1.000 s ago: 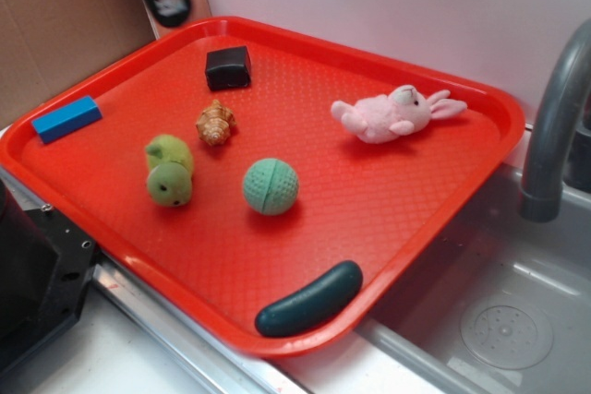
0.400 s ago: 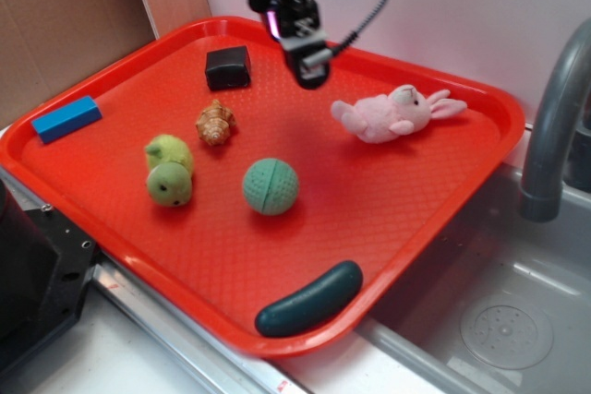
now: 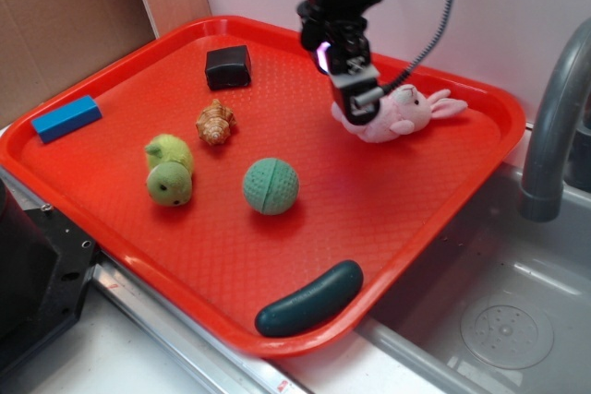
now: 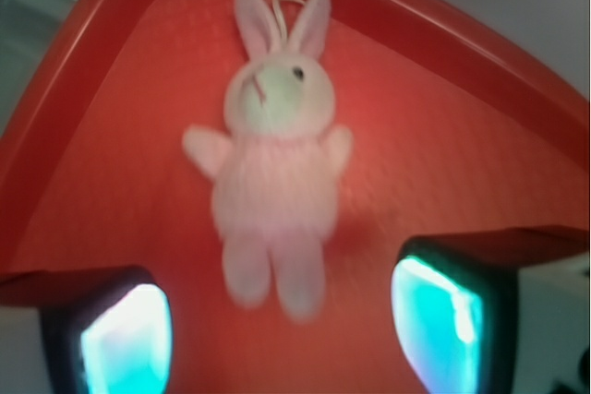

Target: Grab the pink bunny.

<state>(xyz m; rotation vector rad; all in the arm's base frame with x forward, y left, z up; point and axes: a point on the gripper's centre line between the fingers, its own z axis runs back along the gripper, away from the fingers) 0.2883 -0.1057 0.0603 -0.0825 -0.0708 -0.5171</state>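
The pink bunny lies on its side on the red tray, near the far right rim, ears pointing right. My gripper hangs just above its feet end and hides part of its body in the exterior view. Seen from the wrist, the pink bunny lies stretched out ahead, ears away from me, its feet reaching toward the gap of my gripper. The two glowing fingertips stand wide apart at the bottom corners. The gripper is open with nothing between the fingers.
Also on the tray: a green ball, a yellow-green plush toy, a small shell-like toy, a black block, a blue block and a dark green cucumber-shaped piece. A grey faucet and sink lie to the right.
The gripper came in from the top left, crossed the back of the tray and moved right and down, arriving over the bunny. Nothing on the tray has shifted.
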